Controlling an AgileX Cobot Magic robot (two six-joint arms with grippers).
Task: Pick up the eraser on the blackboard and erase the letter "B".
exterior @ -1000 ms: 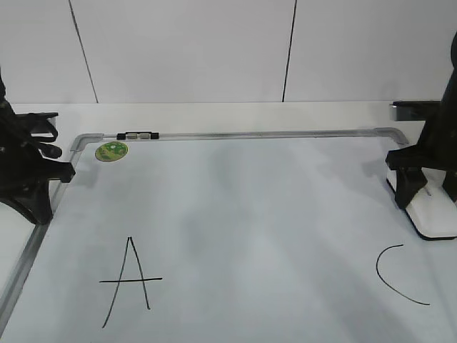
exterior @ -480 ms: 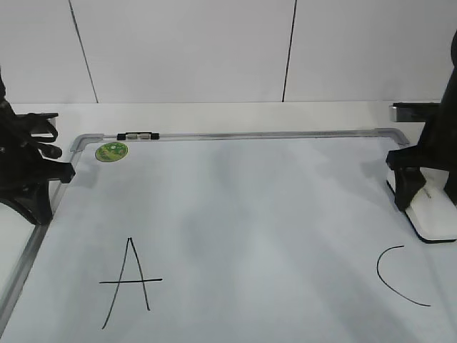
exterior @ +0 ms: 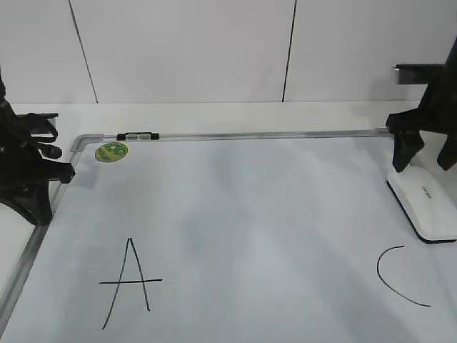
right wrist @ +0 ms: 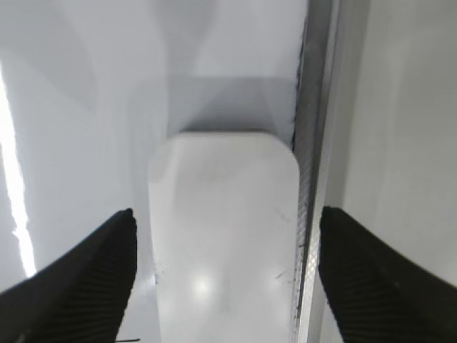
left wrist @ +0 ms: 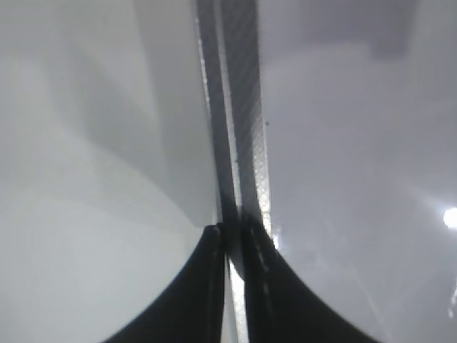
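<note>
The eraser (exterior: 426,204) is a white rounded block lying flat on the blackboard (exterior: 271,207) by its right frame. My right gripper (exterior: 423,153) is open and hangs just above the eraser's far end, empty. In the right wrist view the eraser (right wrist: 223,236) lies between and below the spread fingers of the right gripper (right wrist: 225,214). My left gripper (exterior: 39,207) is shut and rests at the board's left frame; in the left wrist view the left gripper (left wrist: 232,232) sits over the frame rail (left wrist: 239,143). No letter "B" shows on the board.
A black letter "A" (exterior: 128,282) is at the front left and a "C" (exterior: 400,279) at the front right. A green sticker (exterior: 111,151) and a small black-and-silver clip (exterior: 137,135) sit at the far left corner. A white wall stands behind.
My right gripper has risen off the eraser, which stays flat on the board. The left arm has not moved.
</note>
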